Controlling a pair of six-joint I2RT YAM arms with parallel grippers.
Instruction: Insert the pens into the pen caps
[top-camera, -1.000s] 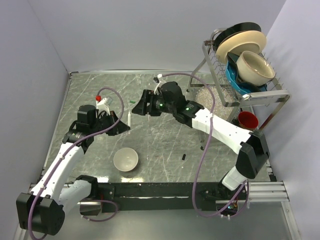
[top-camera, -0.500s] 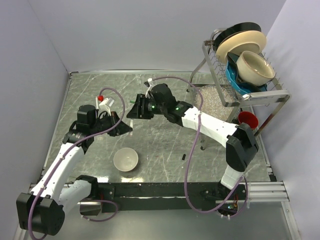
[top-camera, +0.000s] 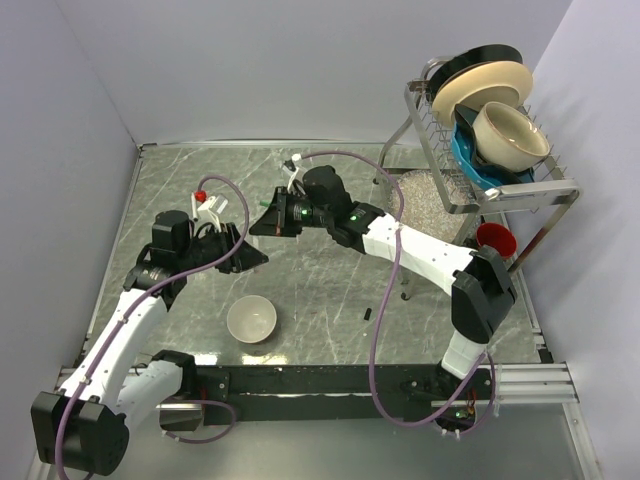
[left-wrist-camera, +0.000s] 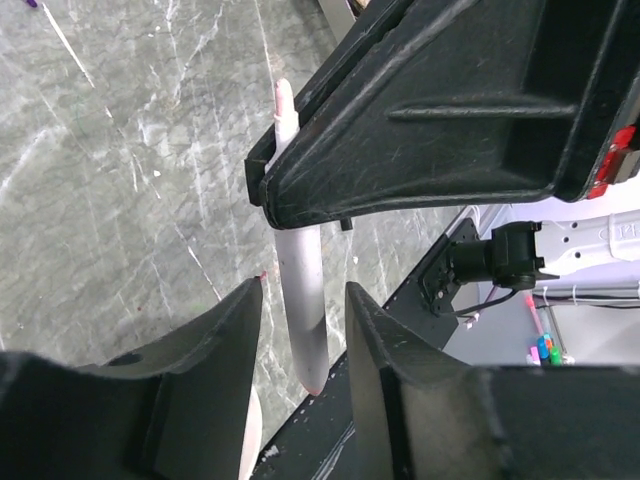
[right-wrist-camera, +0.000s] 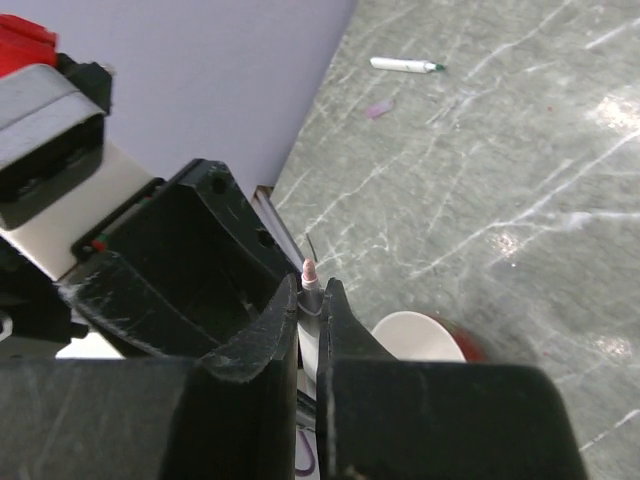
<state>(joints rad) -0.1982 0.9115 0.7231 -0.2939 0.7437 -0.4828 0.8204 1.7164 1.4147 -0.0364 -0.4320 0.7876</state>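
A thin white-grey pen (left-wrist-camera: 303, 300) with a pink tip and a red back end stands upright between the two grippers, above the table. My right gripper (right-wrist-camera: 312, 292) is shut on the pen (right-wrist-camera: 309, 275) just below its tip. My left gripper (left-wrist-camera: 302, 292) is open, and its fingers (left-wrist-camera: 218, 345) stand either side of the pen's lower half with a gap on each side. In the top view the right gripper (top-camera: 259, 226) and the left gripper (top-camera: 254, 257) meet left of centre. Another pen (right-wrist-camera: 405, 65), with a green end, lies on the table. A small black pen cap (top-camera: 367, 314) lies front right of centre.
A white bowl (top-camera: 251, 319) sits near the front, just below the grippers. At the back right a dish rack (top-camera: 455, 170) holds plates and bowls, with a red cup (top-camera: 495, 240) under it. Grey walls close the left and back sides.
The right gripper swung left to the pen held by the left gripper and shut on it. The left gripper's jaws have opened off the pen.
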